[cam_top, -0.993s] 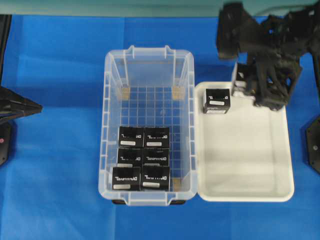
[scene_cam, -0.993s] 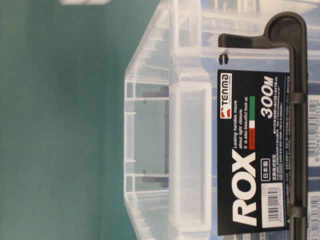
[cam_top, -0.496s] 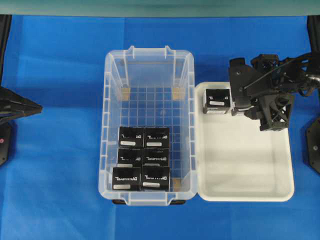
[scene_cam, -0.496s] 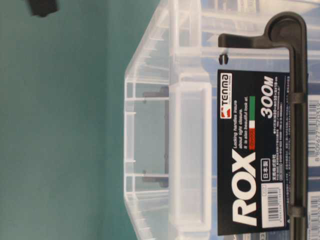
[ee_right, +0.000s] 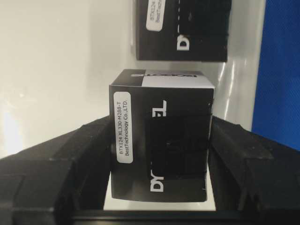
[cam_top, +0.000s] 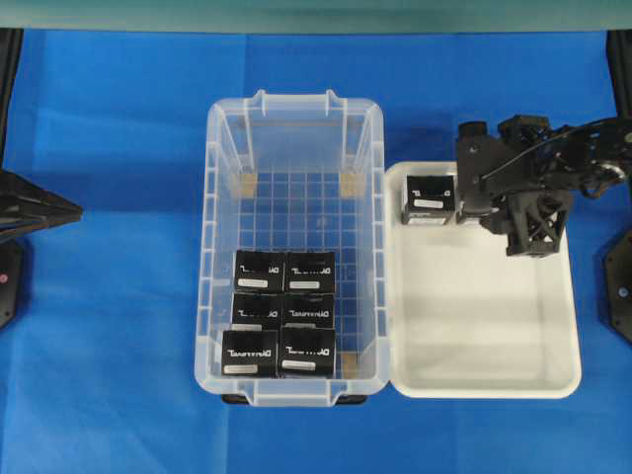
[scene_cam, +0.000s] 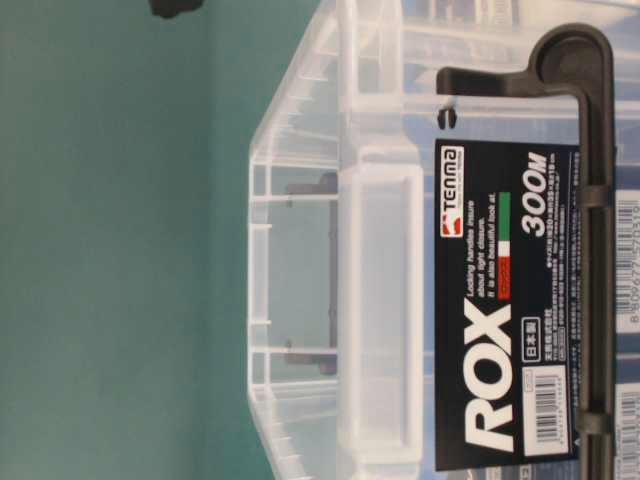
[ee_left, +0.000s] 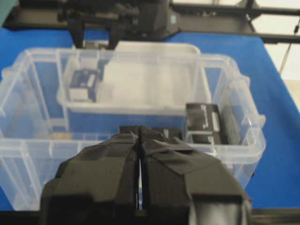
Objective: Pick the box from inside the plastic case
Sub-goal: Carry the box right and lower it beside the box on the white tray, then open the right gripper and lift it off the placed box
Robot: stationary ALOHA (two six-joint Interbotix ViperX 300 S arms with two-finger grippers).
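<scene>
A blue cloth-covered table [cam_top: 118,128] fills the scene, with a teal wall behind it in the table-level view.

The right gripper [ee_right: 161,154] is clamped on a small black cube-like carton with white lettering and a white label strip [ee_right: 161,140]; its two padded fingers [ee_right: 70,154] press against the carton's left and right faces. In the overhead view this gripper [cam_top: 464,205] hangs over the middle of the far edge of a shallow opaque white tray [cam_top: 553,385], and the carton it holds is barely visible there. Just ahead of the gripper, a second identical black carton [cam_top: 428,198] sits in the tray's far left corner; the wrist view shows it [ee_right: 183,30] just beyond the held one.

Well off to the gripper's far side, past the tray's edge, stands the large clear rectangular plastic case with a grid-patterned floor [cam_top: 296,128]. Six more black cartons [cam_top: 283,314] are packed together in two columns at the case's near end; the rest of its floor is bare. Case and tray sit side by side, rims touching or nearly so.

The left gripper [ee_left: 139,136] has its taped fingers pressed together with nothing between them, pointed at the case's long wall [ee_left: 28,140] from outside it.
</scene>
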